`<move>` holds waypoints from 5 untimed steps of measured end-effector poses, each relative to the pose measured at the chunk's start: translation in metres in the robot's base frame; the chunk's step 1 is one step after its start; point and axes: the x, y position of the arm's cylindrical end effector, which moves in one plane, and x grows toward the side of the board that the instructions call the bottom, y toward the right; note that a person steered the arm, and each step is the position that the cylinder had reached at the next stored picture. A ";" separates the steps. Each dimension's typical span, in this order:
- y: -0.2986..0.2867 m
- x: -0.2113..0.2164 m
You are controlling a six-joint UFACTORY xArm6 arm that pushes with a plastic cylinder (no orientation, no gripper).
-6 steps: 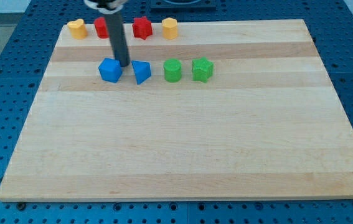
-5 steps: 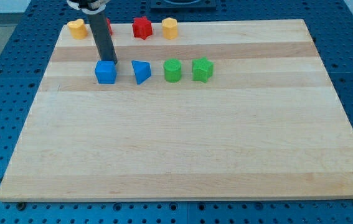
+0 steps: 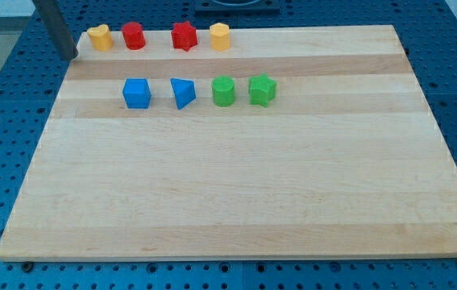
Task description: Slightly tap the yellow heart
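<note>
Rod tip (image 3: 72, 55) sits at the view's top left, right at the left edge of the wooden board (image 3: 236, 185), over the blue perforated table (image 3: 2, 121). The arm carries no fingers to open or close, only this straight dark rod, which runs up out of the view's top.

Just to the view's right of the tip, and slightly above it, stands the yellow heart (image 3: 99, 36), near the tip but not touching it; a narrow strip of board shows between them. Further right along the same top row come a red block (image 3: 134, 35) of rounded shape, a red star-like block (image 3: 184, 35) and a yellow hexagonal block (image 3: 220, 36), each well apart from the tip.

Below and to the right of the tip lies a second row: a blue cube (image 3: 137, 93), a blue wedge-shaped block (image 3: 182, 93), a green rounded block (image 3: 224, 91) and a green block (image 3: 262, 90) whose exact shape cannot be made out. All four stand apart from one another and from the tip.
</note>
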 end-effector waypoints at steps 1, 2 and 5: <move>0.000 -0.001; 0.000 -0.024; 0.001 -0.064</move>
